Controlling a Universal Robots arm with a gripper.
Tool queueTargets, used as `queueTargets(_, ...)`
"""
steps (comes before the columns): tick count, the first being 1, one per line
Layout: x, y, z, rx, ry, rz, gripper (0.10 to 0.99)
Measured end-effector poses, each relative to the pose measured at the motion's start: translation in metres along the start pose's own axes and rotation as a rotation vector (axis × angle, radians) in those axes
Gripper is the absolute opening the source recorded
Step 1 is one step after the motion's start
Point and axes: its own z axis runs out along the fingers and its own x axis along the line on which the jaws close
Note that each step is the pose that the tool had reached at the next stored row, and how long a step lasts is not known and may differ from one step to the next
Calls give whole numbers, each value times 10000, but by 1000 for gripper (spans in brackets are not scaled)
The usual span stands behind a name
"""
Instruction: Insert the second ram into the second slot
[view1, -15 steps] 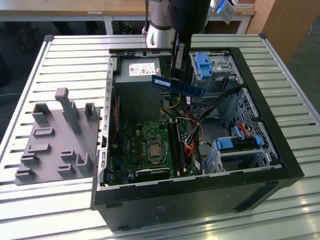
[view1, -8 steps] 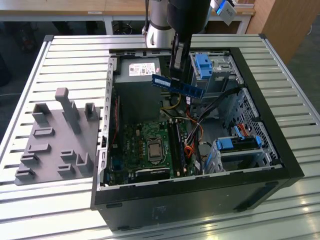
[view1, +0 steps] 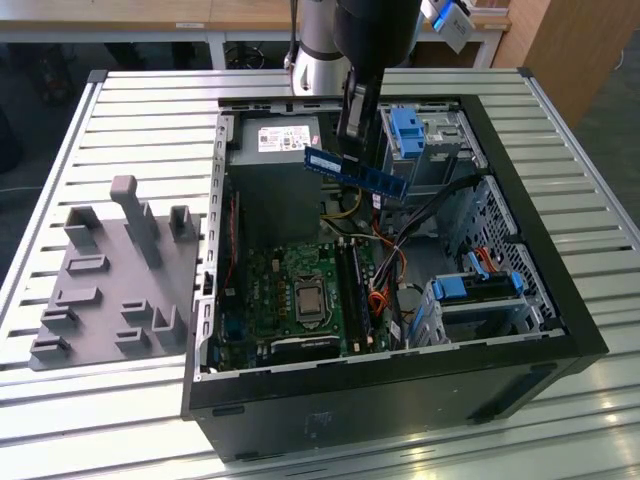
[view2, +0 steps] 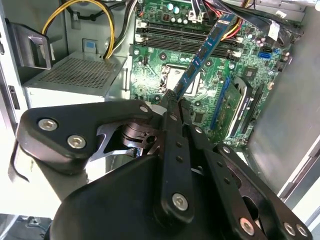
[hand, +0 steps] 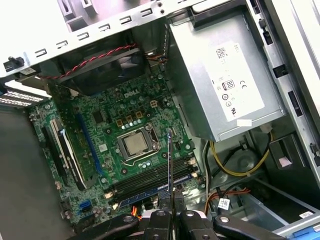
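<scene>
A white label (hand: 231, 95) with black print and certification marks sits on the grey power supply (hand: 200, 60) in the open computer case (view1: 400, 400). White lettering (hand: 116, 106) marks the green motherboard (hand: 107, 135) above the processor socket (hand: 135, 145).

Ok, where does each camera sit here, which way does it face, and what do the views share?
Exterior view: above the open case, looking down into it; arm and gripper with ram show.
Second wrist view: on the wrist, looking past the gripper along the ram to the motherboard.
First wrist view: on the wrist, facing motherboard and power supply; gripper shows.
All share ram and motherboard.
</scene>
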Motion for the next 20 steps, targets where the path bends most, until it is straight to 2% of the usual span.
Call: queueTargets(20,0,0,2,21,-45,1302,137)
